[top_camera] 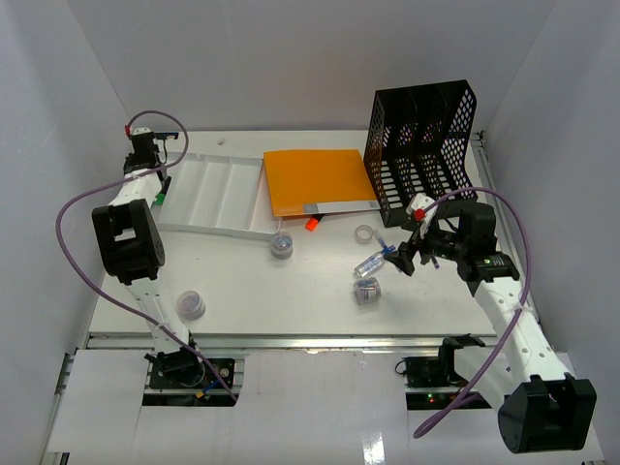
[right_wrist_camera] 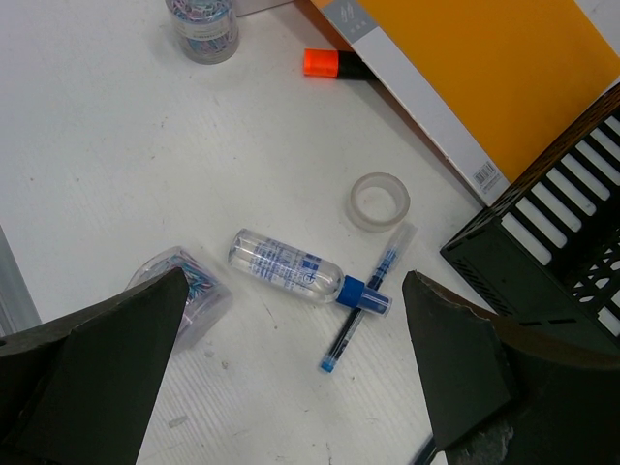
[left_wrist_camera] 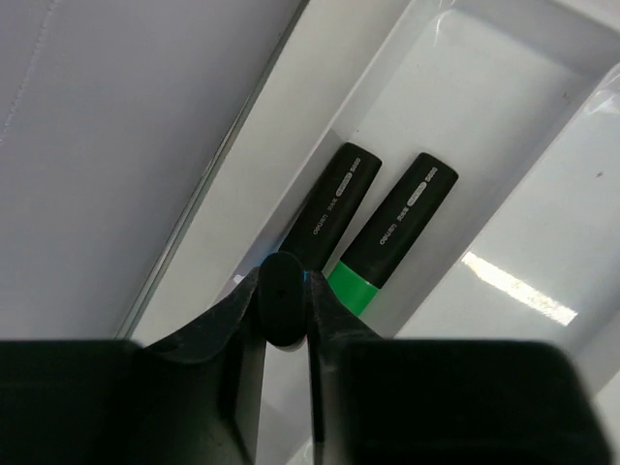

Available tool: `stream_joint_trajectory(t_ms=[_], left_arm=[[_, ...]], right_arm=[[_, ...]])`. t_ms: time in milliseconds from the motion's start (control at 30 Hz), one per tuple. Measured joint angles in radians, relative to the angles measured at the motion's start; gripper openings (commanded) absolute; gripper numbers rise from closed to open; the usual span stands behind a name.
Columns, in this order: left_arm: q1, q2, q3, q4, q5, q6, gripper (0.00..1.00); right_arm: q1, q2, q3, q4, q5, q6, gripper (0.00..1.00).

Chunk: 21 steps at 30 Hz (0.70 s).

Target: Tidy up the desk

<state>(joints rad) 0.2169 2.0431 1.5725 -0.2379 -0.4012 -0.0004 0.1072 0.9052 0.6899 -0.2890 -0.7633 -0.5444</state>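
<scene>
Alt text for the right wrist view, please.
The open right gripper hovers above a small clear bottle and a blue pen on the white desk. A tape roll, orange highlighter, orange folder and black mesh rack lie beyond.

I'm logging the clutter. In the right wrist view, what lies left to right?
Clear plastic box of paper clips, small clear bottle with blue cap, black mesh file rack.

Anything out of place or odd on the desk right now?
Yes. A clear blue-capped bottle lies on its side on the desk, a blue pen crossing its cap. An orange highlighter sits at the edge of the orange folder, which lies flat beside the black file rack.
</scene>
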Motion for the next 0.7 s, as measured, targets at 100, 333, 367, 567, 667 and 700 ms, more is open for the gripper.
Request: stream_joint_trajectory(t_ms=[100, 333, 367, 567, 667, 700], left_arm=[[0.0, 0.018, 0.0, -0.011, 0.0, 0.014, 0.7], [0.0, 0.029, 0.01, -0.059, 0.057, -0.026, 0.9], [0.0, 0.027, 0.014, -0.065, 0.07, -0.039, 0.9], [0.0, -0.076, -0.017, -0.107, 0.221, -0.151, 0.91], [0.003, -0.241, -0.136, -0.071, 0.399, -0.217, 0.91], [0.004, -0.306, -0.192, -0.049, 0.47, -0.242, 0.91]], right_arm=[[-0.001, 0.006, 0.0, 0.0, 0.001, -0.004, 0.98], [-0.005, 0.03, 0.0, -0.001, -0.002, -0.009, 0.98], [-0.006, 0.036, 0.0, -0.001, -0.004, -0.009, 0.98], [-0.009, 0.101, 0.0, -0.008, -0.025, -0.012, 0.94], [-0.003, 0.161, 0.001, -0.013, -0.029, -0.007, 0.92], [0.003, 0.182, 0.002, -0.015, -0.023, -0.004, 0.92]])
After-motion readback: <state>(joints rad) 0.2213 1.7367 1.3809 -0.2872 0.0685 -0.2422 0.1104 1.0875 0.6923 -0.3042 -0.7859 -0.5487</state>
